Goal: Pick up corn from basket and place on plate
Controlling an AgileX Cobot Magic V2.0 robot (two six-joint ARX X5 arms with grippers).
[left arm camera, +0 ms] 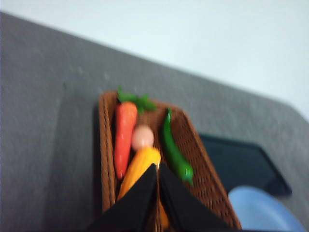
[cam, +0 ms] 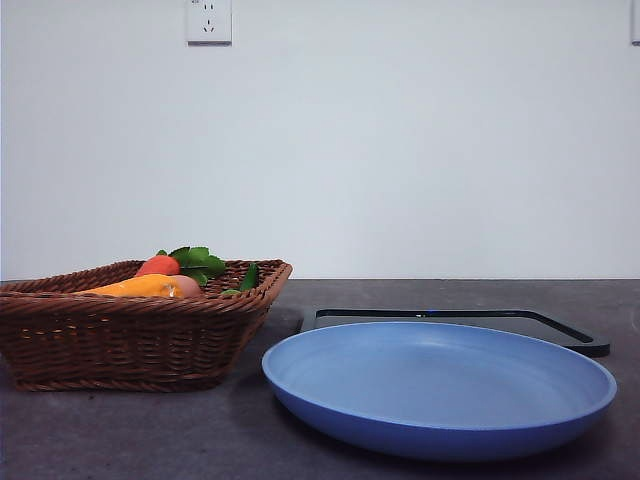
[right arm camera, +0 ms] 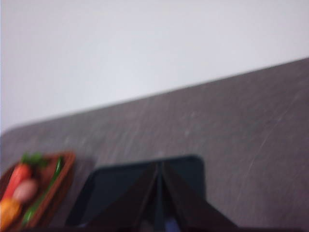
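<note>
The brown wicker basket [cam: 130,335] stands at the left of the table, and the orange-yellow corn [cam: 135,287] lies inside it, just showing over the rim. In the left wrist view the corn [left arm camera: 139,166] lies lengthwise in the basket [left arm camera: 107,159], partly hidden behind my left gripper [left arm camera: 158,166], which is held up short of the basket, shut and empty. The light-blue plate [cam: 440,385] sits low at the right, with nothing on it. My right gripper [right arm camera: 158,166] is shut and empty, held up short of the black tray. Neither gripper shows in the front view.
In the basket also lie a red-orange carrot [left arm camera: 124,137] with green leaves, a pale pink egg-like ball [left arm camera: 142,137] and a green pepper [left arm camera: 175,154]. A flat black tray [cam: 455,320] lies behind the plate. A white wall stands behind the table.
</note>
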